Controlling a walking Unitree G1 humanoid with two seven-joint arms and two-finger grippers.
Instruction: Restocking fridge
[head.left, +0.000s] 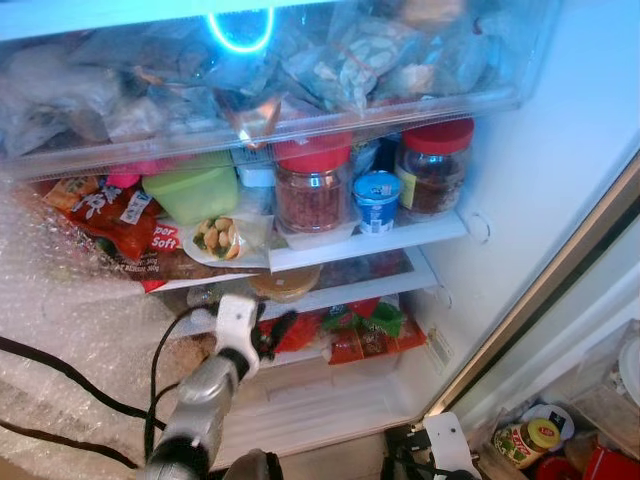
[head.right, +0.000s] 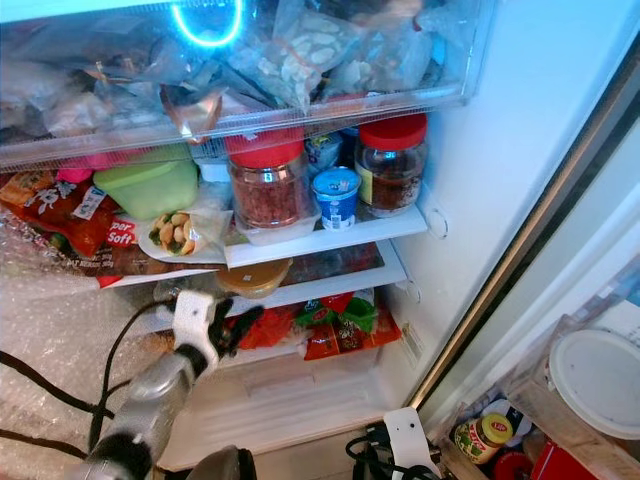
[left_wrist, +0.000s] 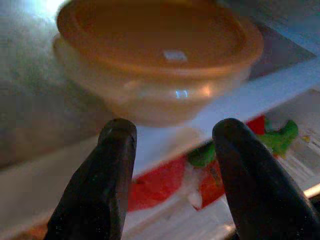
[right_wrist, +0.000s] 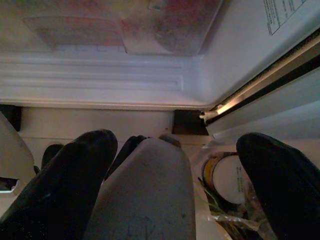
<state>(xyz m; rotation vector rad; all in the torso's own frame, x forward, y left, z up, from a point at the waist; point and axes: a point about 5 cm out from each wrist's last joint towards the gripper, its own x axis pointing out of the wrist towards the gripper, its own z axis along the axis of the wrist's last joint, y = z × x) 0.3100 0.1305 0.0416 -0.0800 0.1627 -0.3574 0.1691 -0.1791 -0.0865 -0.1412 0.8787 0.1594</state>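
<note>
Orange-lidded bowl (left_wrist: 160, 65) on fridge shelf (left_wrist: 260, 92) — left pincer (left_wrist: 170, 175) parted, empty

Glossy translucent plastic tub (left_wrist: 155, 65), clear plastic drawer (head.left: 270, 100), glass-look jars with red lids (head.left: 313, 185), crinkly bubble wrap (head.left: 60, 320)

yellow-lidded jar (head.left: 525, 440) and white lid (head.right: 597, 380) in the fridge door.

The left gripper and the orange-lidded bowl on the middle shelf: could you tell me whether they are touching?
Apart. In the left wrist view the open left gripper has both black fingers short of the bowl, with white shelf edge showing between them.
</note>
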